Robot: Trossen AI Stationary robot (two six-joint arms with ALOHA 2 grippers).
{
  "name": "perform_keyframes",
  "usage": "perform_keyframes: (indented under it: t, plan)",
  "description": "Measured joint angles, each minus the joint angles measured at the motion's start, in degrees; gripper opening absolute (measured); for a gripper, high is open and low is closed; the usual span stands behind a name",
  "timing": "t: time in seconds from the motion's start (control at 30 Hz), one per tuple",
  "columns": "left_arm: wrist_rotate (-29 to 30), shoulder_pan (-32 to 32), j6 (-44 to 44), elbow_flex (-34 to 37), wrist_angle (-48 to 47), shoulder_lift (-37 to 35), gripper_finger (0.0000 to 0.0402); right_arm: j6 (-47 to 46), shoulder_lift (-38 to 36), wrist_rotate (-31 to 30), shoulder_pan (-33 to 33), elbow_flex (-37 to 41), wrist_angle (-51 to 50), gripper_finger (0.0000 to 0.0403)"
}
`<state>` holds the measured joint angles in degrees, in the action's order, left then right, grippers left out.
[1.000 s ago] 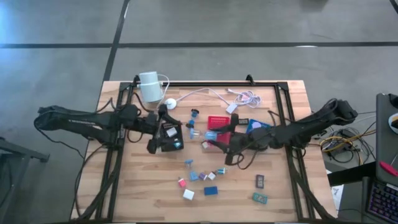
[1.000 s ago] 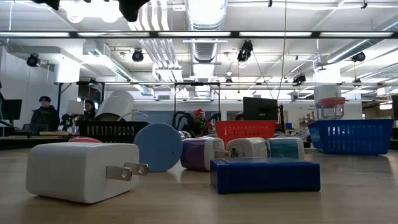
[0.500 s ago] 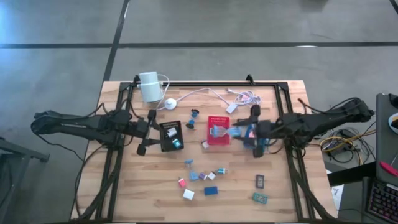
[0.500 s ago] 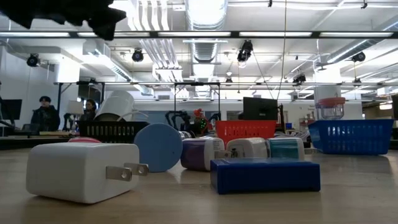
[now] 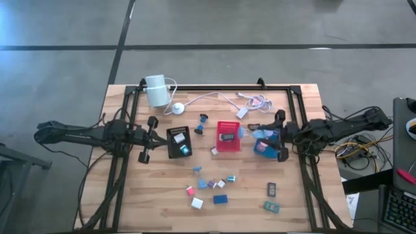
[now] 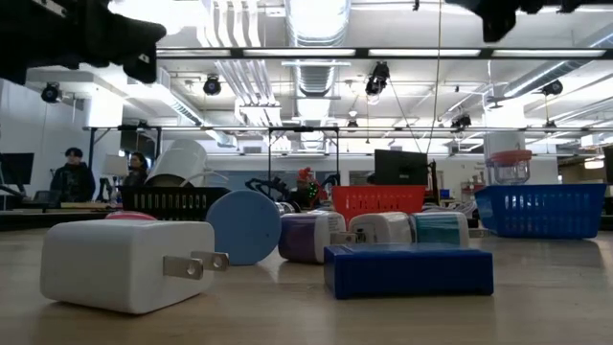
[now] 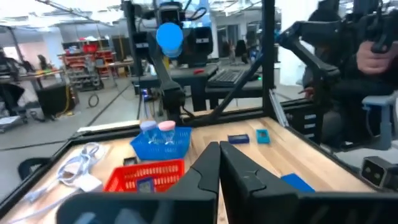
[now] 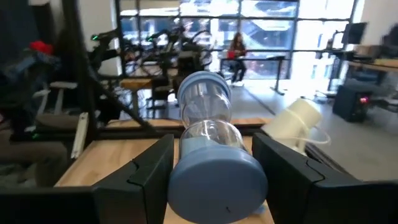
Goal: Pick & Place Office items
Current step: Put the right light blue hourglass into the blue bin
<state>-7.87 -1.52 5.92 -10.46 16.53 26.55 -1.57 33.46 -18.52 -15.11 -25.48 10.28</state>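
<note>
My right gripper [image 5: 258,134] hangs near the table's right side, between the red tray [image 5: 228,135] and the blue tray [image 5: 266,144]. It is shut on a blue-capped clear hourglass-shaped piece [image 8: 208,146]. My left gripper [image 5: 155,138] is shut and empty, left of the black tray [image 5: 178,142], which holds a white and a teal piece. Another blue-capped piece [image 5: 203,121] lies on its side on the wood. Several loose office items [image 5: 209,185] lie near the front, among them a white plug block [image 6: 124,264] and a blue block [image 6: 407,270]. My right gripper pinches the hourglass-shaped piece between its two fingers [image 8: 144,171], which stand on either side of its near blue cap [image 8: 214,183]. The fingers come level from the table's right side. The piece points along them, away from the wrist, lifted clear of the table.
A white cylinder device [image 5: 156,90] with its white cable [image 5: 218,97] lies at the back left. Black frame rails [image 5: 296,110] run along both sides. One dark and one teal piece lie at the front right. People stand in the room beyond.
My left gripper has drawn back from over the black tray toward the table's left edge, sunk, and shut with nothing in it. My right gripper has moved toward the right edge, past the red tray, rolling as it went, with the hourglass-shaped piece still between its fingers.
</note>
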Motion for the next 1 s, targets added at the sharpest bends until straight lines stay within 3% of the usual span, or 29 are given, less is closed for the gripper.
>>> perform_keyframes:
  t: [0.37,0.67,0.9,1.0]
  plan:
    - [0.57,0.0,0.91,3.43,-0.97,-4.06,0.001,-2.71,-6.99,-2.25,0.02,10.54,5.39,0.0191]
    - [0.54,0.0,0.55,3.78,-1.49,-4.25,0.0011,-3.01,-9.61,-2.48,0.02,19.57,18.04,0.0191]
    - [0.51,0.0,0.52,4.07,-1.57,-4.23,0.0011,-3.63,-10.48,-2.76,0.03,19.82,17.8,0.0191]
    - [0.51,0.0,0.52,4.07,-1.55,-4.23,0.001,-3.58,-10.48,-5.12,0.02,15.33,11.5,0.0191]
